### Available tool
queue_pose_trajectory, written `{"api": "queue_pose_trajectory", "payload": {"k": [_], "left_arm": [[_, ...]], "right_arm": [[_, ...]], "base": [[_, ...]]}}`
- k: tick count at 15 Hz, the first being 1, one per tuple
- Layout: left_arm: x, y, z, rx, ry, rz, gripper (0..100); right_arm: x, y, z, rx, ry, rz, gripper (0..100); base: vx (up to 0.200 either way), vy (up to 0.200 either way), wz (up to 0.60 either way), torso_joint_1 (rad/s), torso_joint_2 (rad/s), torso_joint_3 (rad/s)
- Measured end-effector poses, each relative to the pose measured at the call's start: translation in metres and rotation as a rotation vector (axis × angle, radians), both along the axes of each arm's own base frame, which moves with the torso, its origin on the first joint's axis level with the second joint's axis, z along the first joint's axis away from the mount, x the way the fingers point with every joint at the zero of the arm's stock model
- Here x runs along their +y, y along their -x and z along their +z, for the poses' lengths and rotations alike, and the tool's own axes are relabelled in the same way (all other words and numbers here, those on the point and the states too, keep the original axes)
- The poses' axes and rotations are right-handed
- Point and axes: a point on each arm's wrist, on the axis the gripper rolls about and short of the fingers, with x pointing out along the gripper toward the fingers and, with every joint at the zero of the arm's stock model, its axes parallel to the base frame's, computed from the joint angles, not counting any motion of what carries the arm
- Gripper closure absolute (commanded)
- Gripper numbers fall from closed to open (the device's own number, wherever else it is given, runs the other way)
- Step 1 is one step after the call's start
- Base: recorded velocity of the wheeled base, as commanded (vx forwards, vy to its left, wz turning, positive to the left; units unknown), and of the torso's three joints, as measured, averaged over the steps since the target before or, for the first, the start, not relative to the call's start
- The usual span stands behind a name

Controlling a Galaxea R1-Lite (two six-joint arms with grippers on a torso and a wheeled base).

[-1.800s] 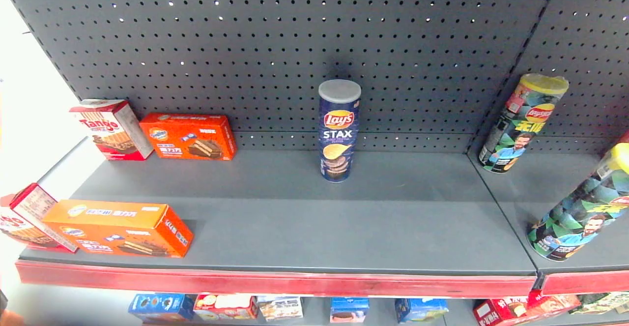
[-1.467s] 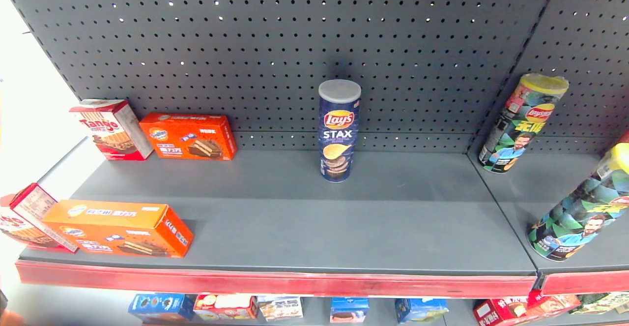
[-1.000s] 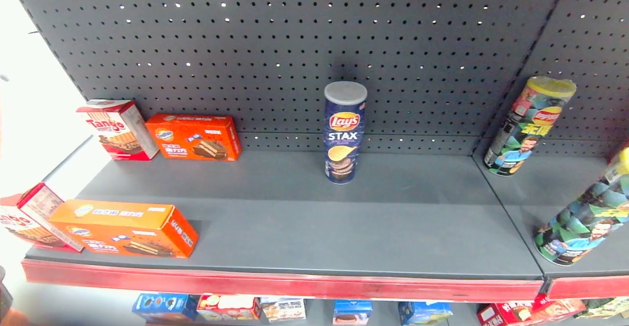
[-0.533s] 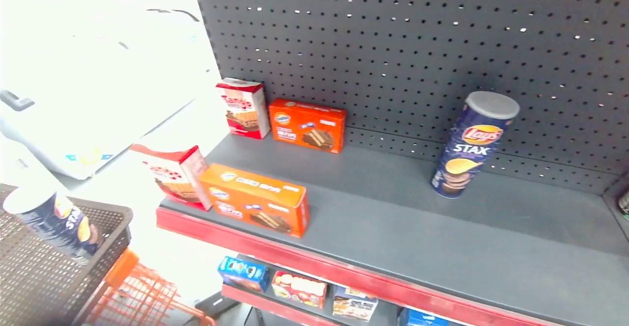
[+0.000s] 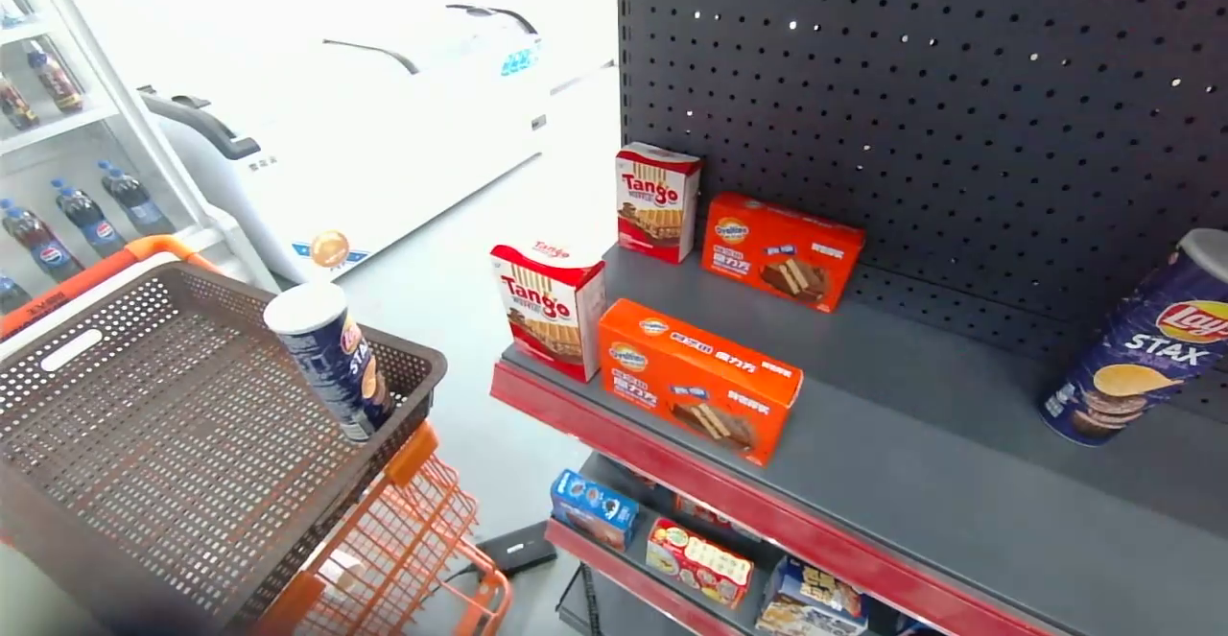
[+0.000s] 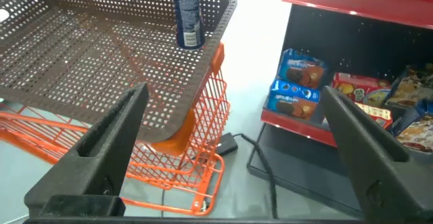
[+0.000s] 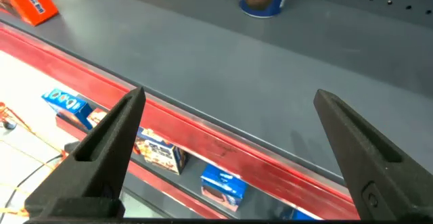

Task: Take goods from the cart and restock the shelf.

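Cart basket [image 5: 144, 396]: brown perforated plastic, seated on an orange wire frame [image 5: 413, 530]. It stands to the left of the shelf unit, apart from it.
Cart can [image 5: 331, 358]: dark blue chip can with a white lid. It stands on its base inside the cart basket, in the corner nearest the shelf, against the basket wall. 1 can is visible there.
Shelf [image 5: 921, 454]: grey deck with a red front edge and a dark perforated back panel.
Shelf can [image 5: 1137, 343]: dark blue chip can with a grey lid, on its base near the back panel, well apart from the boxes.
Front orange box [image 5: 696, 391]: lies at the front edge of the deck, near its left end.
Rear orange box [image 5: 782, 250]: lies by the back panel.
Front wafer box [image 5: 547, 305]: red and white, upright, just beside the front orange box at the deck's left corner.
Rear wafer box [image 5: 657, 200]: upright, just beside the rear orange box.
Lower tier: small snack boxes [image 5: 696, 564] in a row beneath the deck.
Left gripper [image 6: 232, 95]: fingers spread wide, nothing between them. It is held back above the basket's rim level, pointing toward the gap between the cart and the shelf.
Right gripper [image 7: 230, 95]: fingers spread wide, empty. It sits in front of the shelf's red front edge.
Background: white chest freezer [image 5: 384, 128] and drinks cooler [image 5: 67, 185] with bottles.
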Motion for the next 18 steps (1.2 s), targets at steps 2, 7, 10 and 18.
{"api": "queue_pose_trajectory", "payload": {"k": [2, 7, 10, 18], "left_arm": [[0.0, 0.0, 0.0, 0.0, 0.0, 0.0, 0], [0.0, 0.0, 0.0, 0.0, -0.002, -0.002, 0], [0.001, 0.002, 0.008, -0.018, -0.015, 0.04, 0], [0.003, -0.025, 0.074, 0.154, -0.003, 0.117, 0]], "right_arm": [[0.0, 0.0, 0.0, -0.001, 0.0, 0.0, 0], [0.0, 0.0, 0.0, 0.0, 0.0, 0.0, 0], [0.0, 0.0, 0.0, 0.0, 0.0, 0.0, 0], [0.0, 0.0, 0.0, 0.0, 0.0, 0.0, 0]], "base": [[0.0, 0.0, 0.0, 0.0, 0.0, 0.0], [0.0, 0.0, 0.0, 0.0, 0.0, 0.0], [0.0, 0.0, 0.0, 0.0, 0.0, 0.0], [0.0, 0.0, 0.0, 0.0, 0.0, 0.0]]}}
